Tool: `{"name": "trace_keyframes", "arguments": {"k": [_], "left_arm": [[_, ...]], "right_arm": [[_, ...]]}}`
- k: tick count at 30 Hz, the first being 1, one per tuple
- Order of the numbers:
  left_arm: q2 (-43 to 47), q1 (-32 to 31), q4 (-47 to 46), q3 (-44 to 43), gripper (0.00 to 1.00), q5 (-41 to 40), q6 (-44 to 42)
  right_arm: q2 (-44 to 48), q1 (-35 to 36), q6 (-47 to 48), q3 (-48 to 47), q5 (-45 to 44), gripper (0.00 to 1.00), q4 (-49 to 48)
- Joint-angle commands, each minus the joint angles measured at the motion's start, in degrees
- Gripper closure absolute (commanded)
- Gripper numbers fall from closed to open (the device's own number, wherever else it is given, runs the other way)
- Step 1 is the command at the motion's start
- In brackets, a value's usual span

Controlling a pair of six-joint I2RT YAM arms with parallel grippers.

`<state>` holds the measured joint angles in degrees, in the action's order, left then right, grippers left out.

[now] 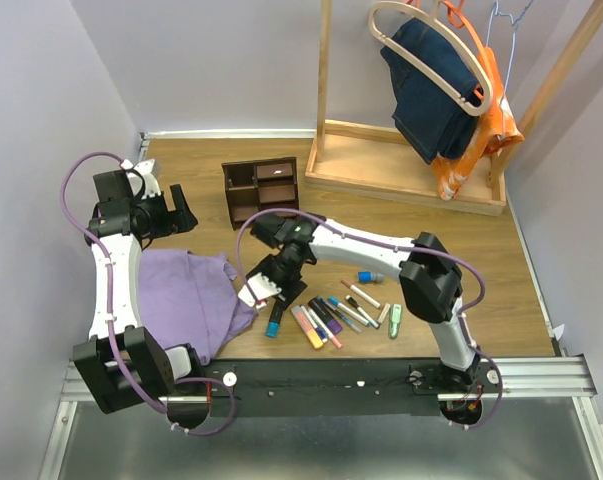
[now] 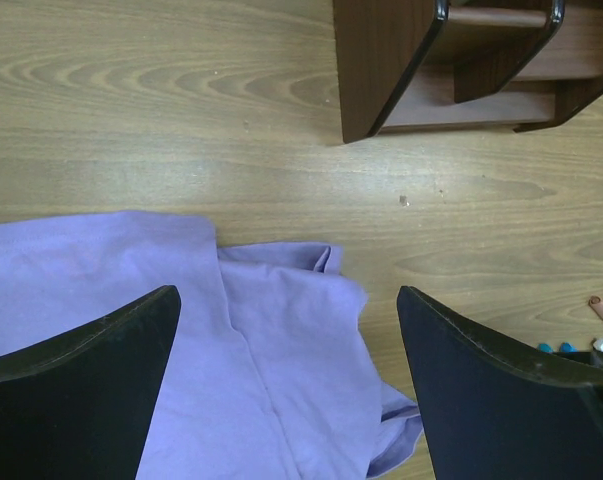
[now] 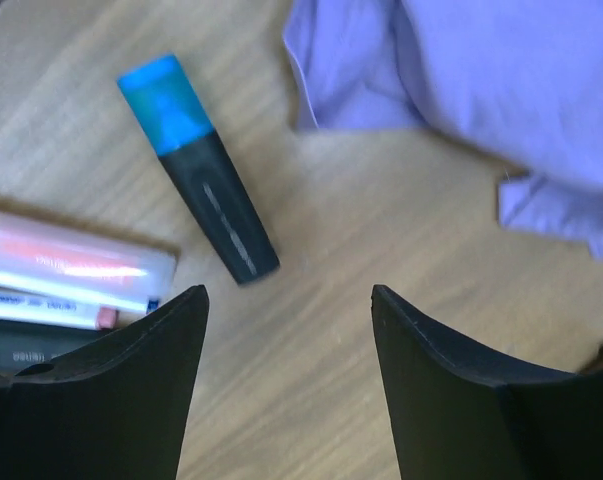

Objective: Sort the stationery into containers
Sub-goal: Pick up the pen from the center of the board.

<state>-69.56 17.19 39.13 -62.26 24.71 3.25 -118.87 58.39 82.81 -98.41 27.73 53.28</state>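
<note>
blue-capped black plastic highlighter (image 3: 201,175) lies loose, ahead of right gripper (image 3: 286,300), jaws wide, empty. recommend centring over barrel, squaring across it, then closing. left gripper (image 2: 288,300) wide, empty.

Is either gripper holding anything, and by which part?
Nothing: left gripper over the purple cloth and right gripper near the blue-capped highlighter are both open, empty.

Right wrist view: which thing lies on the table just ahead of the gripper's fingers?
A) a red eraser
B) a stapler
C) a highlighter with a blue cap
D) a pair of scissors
C: a black highlighter with a blue cap lies on the wood ahead of the right gripper, beside the purple cloth.
</note>
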Motion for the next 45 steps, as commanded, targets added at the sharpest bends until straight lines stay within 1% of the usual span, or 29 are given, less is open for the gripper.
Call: {"name": "trace_keyframes", "arguments": {"k": [1,7,11,19,24,28,36,39,42,43,45], "left_arm": [[2.58,0.30,0.33,-1.20,0.01,0.25,-0.78],[4.08,0.56,-1.25,0.64,0.01,-1.16,-0.87],[4.87,0.83,-0.82,1.09,0.01,-1.15,-1.13],[6.01,0.74,-1.78,3.02,0.01,-1.42,-1.05],[6.28,0.91,-2.22,3.28,0.01,-1.24,-0.52],[6.80,0.83,-1.78,2.85,0.01,-1.33,-0.61],[8.39,0.91,-0.64,3.11,0.01,-1.51,-0.61],[9.18,1.09,-0.20,3.20,0.01,-1.68,-0.61],[9.62,1.27,0.59,3.11,0.01,-1.77,-0.96],[9.71,1.18,0.77,3.11,0.01,-1.77,-1.13],[9.97,1.18,1.12,3.02,0.01,-1.77,-1.40]], "right_arm": [[-4.79,1.55,3.50,-4.06,-1.71,0.28,4.46],[-7.16,3.83,5.44,-5.30,-1.45,0.35,6.05],[-9.10,5.24,5.87,-7.06,-1.09,0.36,8.68],[-9.54,6.82,5.88,-7.06,-0.83,0.36,9.21],[-9.19,7.79,3.86,-5.21,-0.22,0.37,8.51],[-9.45,8.41,1.22,-4.51,-0.13,0.42,7.63],[-11.20,9.37,-0.80,-3.89,-1.97,0.45,7.81],[-11.47,9.98,-1.94,-3.02,-2.41,0.49,6.84],[-12.00,10.43,-3.43,-2.40,-2.76,0.59,6.31],[-12.26,10.60,-3.79,-2.40,-2.94,0.69,6.31],[-12.26,10.60,-5.28,-2.66,-3.20,0.79,6.40]]}}
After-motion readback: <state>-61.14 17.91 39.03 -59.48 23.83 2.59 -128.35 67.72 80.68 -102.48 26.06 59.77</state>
